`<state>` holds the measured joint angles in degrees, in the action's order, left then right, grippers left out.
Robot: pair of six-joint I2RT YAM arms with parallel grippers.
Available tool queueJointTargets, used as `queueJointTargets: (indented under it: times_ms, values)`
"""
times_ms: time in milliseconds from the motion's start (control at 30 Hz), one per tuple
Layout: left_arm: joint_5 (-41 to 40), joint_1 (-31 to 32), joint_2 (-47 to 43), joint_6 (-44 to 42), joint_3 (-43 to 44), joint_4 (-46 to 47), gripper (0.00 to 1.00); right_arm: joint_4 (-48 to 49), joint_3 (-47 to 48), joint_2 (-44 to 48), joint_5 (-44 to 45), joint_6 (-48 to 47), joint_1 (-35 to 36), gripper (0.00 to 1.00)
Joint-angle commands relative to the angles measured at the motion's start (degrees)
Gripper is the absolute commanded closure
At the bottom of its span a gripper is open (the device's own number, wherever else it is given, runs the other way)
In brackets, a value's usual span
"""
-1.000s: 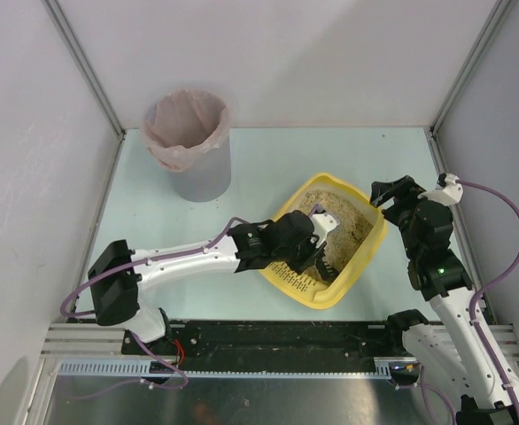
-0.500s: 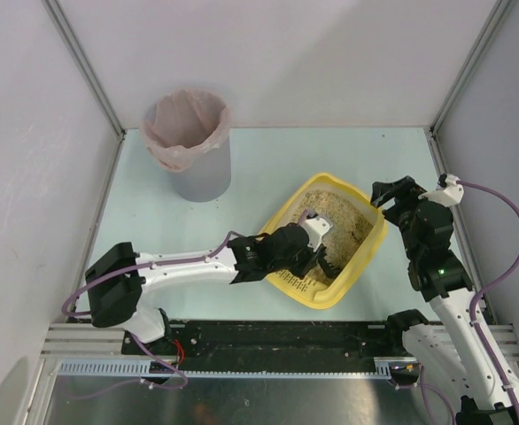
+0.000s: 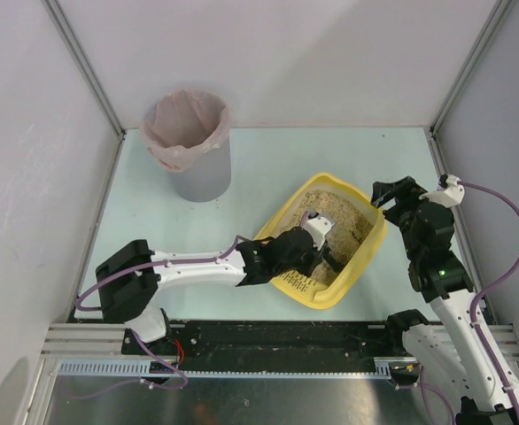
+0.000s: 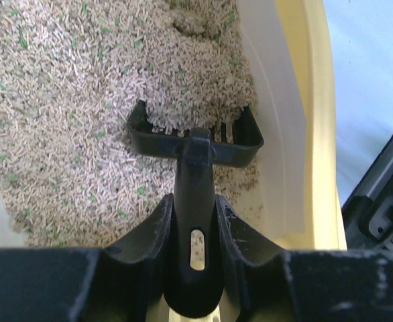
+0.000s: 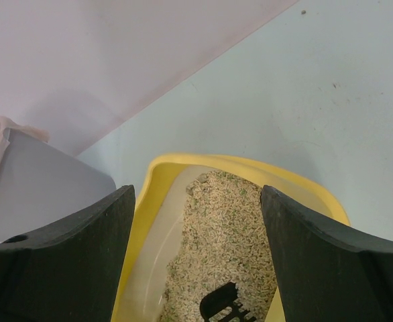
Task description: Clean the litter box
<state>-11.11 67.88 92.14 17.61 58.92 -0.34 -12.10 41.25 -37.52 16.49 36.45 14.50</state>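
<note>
Pale green tabletop point(image 3: 268, 159), walled in white on three sides. Clamped between the jaws of the left gripper point(image 4: 193, 211): the handle of a black scoop point(image 4: 195, 131). Just ahead of those jaws, the slotted scoop head down in the beige litter point(image 4: 62, 100), pellets heaped in it. Right of the jaws, the white inner wall and yellow rim of the litter box point(image 4: 317, 100), close beside the scoop. Right gripper point(image 5: 196, 261) spread wide, holding nothing. Ahead of and below its jaws, a rounded corner of the box, litter and the scoop's tip inside; contact with the rim impossible to tell. Farther off, left of those jaws, a grey bin point(image 5: 42, 181) with a pink liner, well apart from the box.
</note>
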Motion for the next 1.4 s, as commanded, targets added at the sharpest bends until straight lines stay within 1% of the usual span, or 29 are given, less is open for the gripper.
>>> queueJointTargets:
  times_ms: [0,200,400,467,933,1133,1367]
  values:
    - [-4.3,0.0,4.3,-0.5,-1.5,-2.2,1.0,1.6,0.3,1.2,1.1,-0.1,0.1,0.2]
    - [-4.4,0.4,7.3,-2.0,-0.8,-0.3,1.0,1.7,0.3,1.8,1.0,-0.2,0.2,0.2]
    - [-4.5,0.6,10.3,-3.8,1.4,0.2,1.0,1.2,0.2,3.2,1.4,-0.5,0.2,0.2]
    - [-4.4,0.6,11.7,-4.9,2.3,1.7,1.0,1.1,0.3,3.4,1.5,-0.6,0.3,0.2]
    - [-4.4,0.6,17.8,-5.6,6.7,2.2,1.0,1.0,0.3,3.8,1.6,-0.9,0.1,0.2]
    - [-5.4,0.5,17.9,-5.2,6.8,2.7,1.0,1.1,0.2,3.6,1.6,-0.8,0.2,0.2]
    - [-6.8,0.5,15.0,-3.4,5.4,4.0,1.0,1.2,0.3,3.2,1.4,-0.8,0.2,0.2]
